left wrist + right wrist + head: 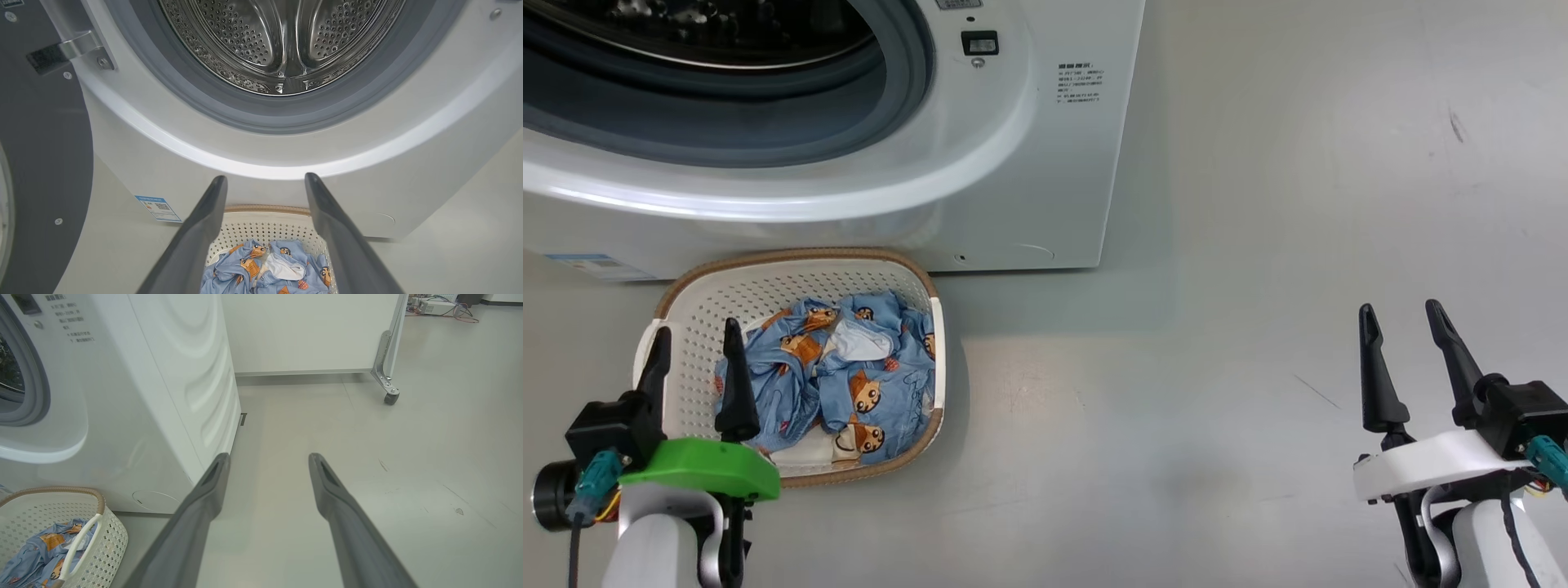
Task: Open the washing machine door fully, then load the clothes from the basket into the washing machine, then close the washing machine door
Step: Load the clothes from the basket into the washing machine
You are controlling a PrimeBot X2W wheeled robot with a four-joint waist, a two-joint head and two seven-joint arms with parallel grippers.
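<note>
The washing machine [1045, 163] stands with its mouth uncovered, showing the grey gasket and steel drum [282, 41]. In the left wrist view the washing machine door [45, 143] is swung out to the left on its hinge. The basket [792, 255] sits on the floor against the machine's front, holding the crumpled light blue clothes [849, 376]. My left gripper [698, 327] hovers open over the basket's left part, fingers pointing at the machine, nothing between them. My right gripper [1401, 306] is open and empty over bare floor, far to the right of the basket.
Grey floor [1258, 367] stretches to the right of the machine. In the right wrist view a white panel on a caster wheel [390, 396] stands behind the machine, with cables and equipment [441, 306] on the floor further back.
</note>
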